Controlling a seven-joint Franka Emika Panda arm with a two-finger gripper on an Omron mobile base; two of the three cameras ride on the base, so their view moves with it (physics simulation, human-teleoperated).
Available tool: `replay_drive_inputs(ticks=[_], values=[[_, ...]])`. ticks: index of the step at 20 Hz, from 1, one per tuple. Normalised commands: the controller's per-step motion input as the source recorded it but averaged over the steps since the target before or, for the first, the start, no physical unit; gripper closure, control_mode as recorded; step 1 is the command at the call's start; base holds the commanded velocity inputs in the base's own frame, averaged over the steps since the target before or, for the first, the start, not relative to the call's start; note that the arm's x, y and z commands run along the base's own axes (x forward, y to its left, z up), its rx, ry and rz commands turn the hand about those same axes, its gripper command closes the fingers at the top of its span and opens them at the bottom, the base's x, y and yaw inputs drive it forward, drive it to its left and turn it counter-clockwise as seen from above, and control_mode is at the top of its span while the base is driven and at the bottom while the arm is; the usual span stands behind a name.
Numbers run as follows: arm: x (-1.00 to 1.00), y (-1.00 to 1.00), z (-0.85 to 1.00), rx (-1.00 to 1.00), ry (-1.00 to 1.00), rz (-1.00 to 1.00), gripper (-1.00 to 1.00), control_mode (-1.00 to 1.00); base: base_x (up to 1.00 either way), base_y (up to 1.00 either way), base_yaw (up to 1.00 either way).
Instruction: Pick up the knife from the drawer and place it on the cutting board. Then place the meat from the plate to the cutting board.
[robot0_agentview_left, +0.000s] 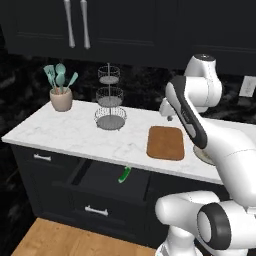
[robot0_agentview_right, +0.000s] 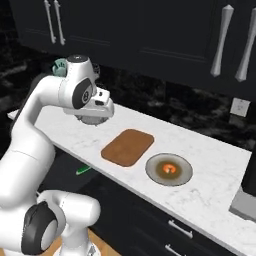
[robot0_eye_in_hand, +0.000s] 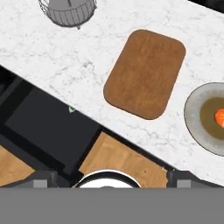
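I see my arm (robot0_agentview_left: 200, 125) arched high above the desk (robot0_agentview_left: 75, 132), its pincer (robot0_eye_in_hand: 112, 177) spread wide and holding nothing. One drawer (robot0_agentview_left: 107, 182) stands open with one knife (robot0_agentview_left: 124, 174) inside. One bare cutting board (robot0_eye_in_hand: 145, 73) lies at nine o'clock of one plate (robot0_agentview_right: 169, 169), which carries one meat lump (robot0_agentview_right: 169, 168).

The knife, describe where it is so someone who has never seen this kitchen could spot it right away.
Find the white marble counter and look just below its front edge, where a wide black drawer stands pulled open. The knife lies inside, near the drawer's right end. Its bright green handle is the only colour in there, unlike the long teal utensils up on the counter.
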Motion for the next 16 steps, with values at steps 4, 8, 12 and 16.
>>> replay_drive_inputs(ticks=[4,8,12,16], values=[[0.00,0.00,0.00,0.00,0.00,0.00,-1.00,1.00,0.20,-0.05,0.38],[0.00,0.00,0.00,0.00,0.00,0.00,-1.00,1.00,0.36,-0.06,0.64],[0.00,0.00,0.00,0.00,0.00,0.00,-1.00,1.00,0.03,-0.36,0.49],[0.00,0.00,0.00,0.00,0.00,0.00,-1.00,1.00,0.09,-0.46,0.35]])
